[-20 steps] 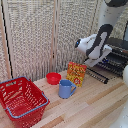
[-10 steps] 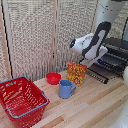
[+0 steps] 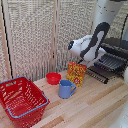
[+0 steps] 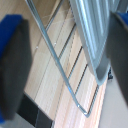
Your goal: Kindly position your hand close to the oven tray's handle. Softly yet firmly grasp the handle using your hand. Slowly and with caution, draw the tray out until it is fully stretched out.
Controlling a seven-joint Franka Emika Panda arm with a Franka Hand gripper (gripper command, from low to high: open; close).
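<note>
Exterior view. A light wooden worktop stands before a pale folding screen. A red plastic basket sits near the worktop's front corner at the exterior view's left. Toward the middle stand a blue mug, a small red bowl behind it, and an upright orange-yellow box just beside the mug. The black-and-silver toaster oven occupies the worktop's edge at the exterior view's right, its door folded down toward the box. The oven tray, a dark rack of thin parallel bars, lies partly drawn out above the door. The white arm reaches down to the oven front; the hand itself is in view there.

Wrist view. The two dark-blue fingers appear blurred at opposite edges, spread well apart, with nothing pinched between them. Between them run the tray's thin bars and rounded corner, over pale wood. A ridged grey curved surface overlaps the tray; what it is cannot be told. Whether the fingers touch the tray cannot be told.
</note>
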